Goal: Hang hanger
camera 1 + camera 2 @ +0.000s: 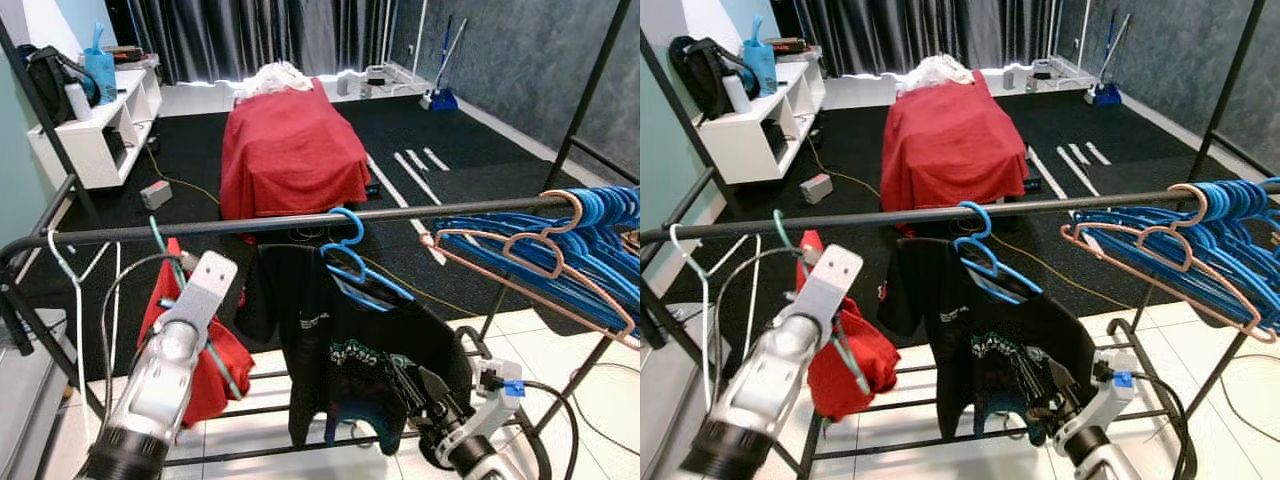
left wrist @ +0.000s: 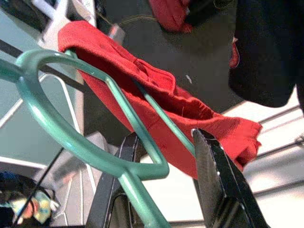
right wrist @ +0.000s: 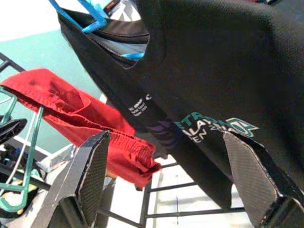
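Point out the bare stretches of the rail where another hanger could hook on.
The rail is bare between the green hanger holding the red garment and the blue hanger with the black shirt. A second gap lies between that blue hanger and the pink hanger. Beyond it, empty blue hangers crowd the rail.

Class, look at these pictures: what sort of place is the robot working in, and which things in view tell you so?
Probably a room in a home set up for laundry. A black clothes rail carries a black T-shirt on a blue hanger and a bunch of spare blue hangers; behind stand dark curtains and a white shelf unit.
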Robot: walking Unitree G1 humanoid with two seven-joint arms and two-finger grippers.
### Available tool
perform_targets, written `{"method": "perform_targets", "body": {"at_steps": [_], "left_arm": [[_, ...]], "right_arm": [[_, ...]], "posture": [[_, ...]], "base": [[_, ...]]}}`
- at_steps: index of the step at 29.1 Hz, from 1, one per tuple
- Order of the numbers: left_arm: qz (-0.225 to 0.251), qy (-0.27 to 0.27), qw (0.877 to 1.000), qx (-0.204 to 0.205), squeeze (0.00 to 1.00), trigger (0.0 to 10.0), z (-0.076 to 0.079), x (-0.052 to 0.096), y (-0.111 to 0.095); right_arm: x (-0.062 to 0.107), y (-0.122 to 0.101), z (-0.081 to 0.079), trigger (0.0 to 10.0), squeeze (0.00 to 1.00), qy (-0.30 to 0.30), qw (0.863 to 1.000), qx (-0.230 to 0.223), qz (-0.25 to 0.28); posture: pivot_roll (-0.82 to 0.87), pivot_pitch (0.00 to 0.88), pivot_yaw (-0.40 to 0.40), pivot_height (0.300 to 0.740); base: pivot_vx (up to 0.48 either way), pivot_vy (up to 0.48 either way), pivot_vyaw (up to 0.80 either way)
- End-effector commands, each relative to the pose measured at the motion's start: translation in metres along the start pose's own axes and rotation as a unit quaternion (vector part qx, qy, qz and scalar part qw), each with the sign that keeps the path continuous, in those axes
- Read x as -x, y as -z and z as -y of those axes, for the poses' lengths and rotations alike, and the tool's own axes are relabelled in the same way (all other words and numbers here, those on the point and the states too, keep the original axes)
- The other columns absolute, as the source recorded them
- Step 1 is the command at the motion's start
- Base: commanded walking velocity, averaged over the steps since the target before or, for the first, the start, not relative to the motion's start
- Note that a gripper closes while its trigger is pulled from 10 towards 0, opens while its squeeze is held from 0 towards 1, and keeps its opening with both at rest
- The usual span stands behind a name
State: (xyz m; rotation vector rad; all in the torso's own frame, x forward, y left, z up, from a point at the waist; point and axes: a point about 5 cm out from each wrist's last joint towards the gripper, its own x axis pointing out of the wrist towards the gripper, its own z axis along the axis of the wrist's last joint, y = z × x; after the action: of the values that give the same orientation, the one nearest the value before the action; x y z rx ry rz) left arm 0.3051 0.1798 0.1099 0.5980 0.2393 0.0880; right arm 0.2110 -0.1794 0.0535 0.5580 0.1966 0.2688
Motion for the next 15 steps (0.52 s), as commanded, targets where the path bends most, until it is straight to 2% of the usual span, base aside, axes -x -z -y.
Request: {"method": "perform_targets", "body": {"at_steps": [1,4,8,10,13,14,15], "left_arm": [[0.027,-0.026,0.999,-0.019,0.00,0.0,-0.003,0.002,0.003],[0.035,-0.031,0.999,-0.020,0.00,0.0,-0.002,0.003,0.004],[0.073,-0.040,0.996,-0.016,0.00,0.0,0.001,0.009,0.006],[0.073,-0.040,0.996,-0.016,0.00,0.0,0.001,0.009,0.006],[0.134,-0.047,0.990,0.001,0.00,0.0,0.006,0.017,-0.001],[0.134,-0.047,0.990,0.001,0.00,0.0,0.006,0.017,-0.001],[0.165,-0.050,0.985,0.014,0.00,0.0,0.008,0.019,-0.009]], "right_arm": [[0.000,0.002,0.002,10.0,0.00,0.002,1.000,-0.007,-0.005],[0.000,0.001,0.002,10.0,0.00,0.002,1.000,-0.007,-0.005],[0.000,0.001,0.002,10.0,0.00,0.002,1.000,-0.007,-0.005],[0.000,0.001,0.002,10.0,0.00,0.002,1.000,-0.007,-0.005],[-0.001,0.001,0.003,10.0,0.00,0.002,1.000,-0.006,-0.005],[-0.001,0.001,0.003,10.0,0.00,0.002,1.000,-0.006,-0.005],[-0.001,0.001,0.003,10.0,0.00,0.002,1.000,-0.006,-0.006]], "posture": [[-0.20,0.000,-0.011,0.740],[-0.20,0.000,-0.011,0.740],[-0.20,0.000,-0.010,0.740],[-0.20,0.000,-0.010,0.740],[-0.20,0.000,-0.017,0.740],[-0.20,0.000,-0.017,0.740],[-0.20,0.000,-0.020,0.740]], "base": [[0.000,0.000,0.00],[0.000,0.000,0.00],[0.000,0.000,0.00],[0.000,0.000,0.00],[0.000,0.000,0.00],[0.000,0.000,0.00],[0.000,0.000,0.00]]}}
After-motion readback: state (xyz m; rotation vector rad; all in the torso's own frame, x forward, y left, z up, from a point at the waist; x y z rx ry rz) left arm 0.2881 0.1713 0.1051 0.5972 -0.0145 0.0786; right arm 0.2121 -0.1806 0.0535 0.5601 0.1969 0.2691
